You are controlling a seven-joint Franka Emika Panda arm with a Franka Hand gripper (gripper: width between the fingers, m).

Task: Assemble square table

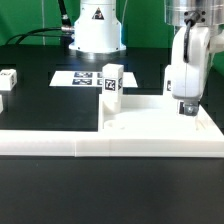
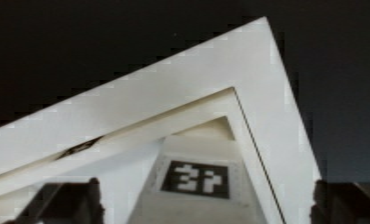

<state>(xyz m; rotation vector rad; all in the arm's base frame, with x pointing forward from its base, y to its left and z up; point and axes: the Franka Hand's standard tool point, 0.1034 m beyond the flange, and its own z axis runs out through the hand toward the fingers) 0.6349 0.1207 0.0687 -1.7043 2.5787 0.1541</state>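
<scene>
Exterior view is showing the pincer (image 1: pixel 186 108) hanging off the white arm, pointing straight down, just above the square tabletop (image 1: pixel 150 125). It is hovering over the slab's corner on the exterior view's right, and the tips are not touching the surface. The tabletop is lying flat on the black table (image 1: pixel 40 115), directly under the pincer and spreading away from it toward the exterior view's left. One tagged leg (image 1: pixel 111 80) is standing upright at the slab's far corner, well apart from the pincer. It is sitting on the slab. Two loose legs (image 1: pixel 8 80) are sitting much farther off at the frame edge on that same side. The marker board (image 1: pixel 80 77) is lying flat behind the upright leg, and the robot base (image 1: pixel 97 35) is standing beyond it. A low white wall (image 1: pixel 60 147) is running along the near edge of the slab, in front of the pincer. Wrist view is showing both dark fingers (image 2: pixel 66 205) standing wide apart, gripping nothing. A black-white tag (image 2: pixel 200 178) on a shaded white face is showing between them, with white slab edges fanning out beyond.
</scene>
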